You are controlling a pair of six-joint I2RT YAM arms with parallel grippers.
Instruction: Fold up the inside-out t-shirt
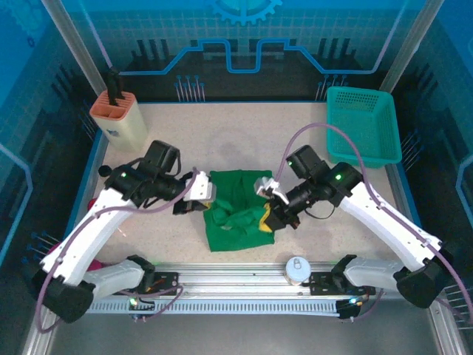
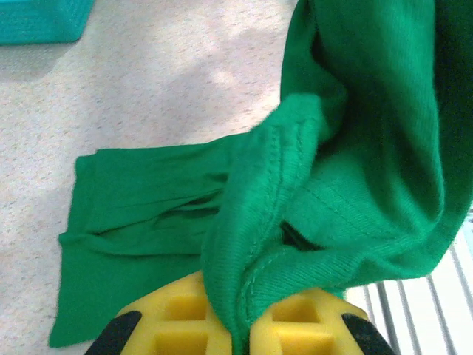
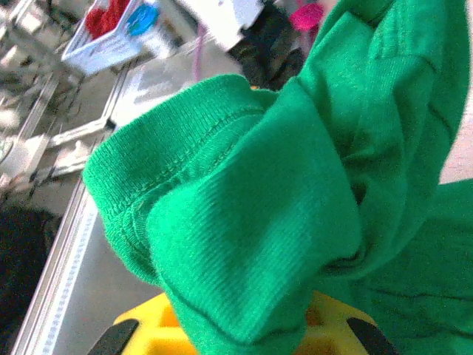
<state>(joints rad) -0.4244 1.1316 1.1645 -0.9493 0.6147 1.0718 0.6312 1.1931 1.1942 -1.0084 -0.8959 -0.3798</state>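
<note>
Speckled beige table [image 1: 244,133] inside a blue-walled cell: a crumpled green t-shirt [image 1: 233,214] gripped from both sides.
The t-shirt sits bunched at the centre of the top view, its longer side running roughly up and down the frame. The left gripper [image 1: 199,194] is pinched on a stitched hem at the cloth's left edge. The right gripper [image 1: 266,213] looks closed on a fold at its right edge. The cloth lies between them, equally near both.
</note>
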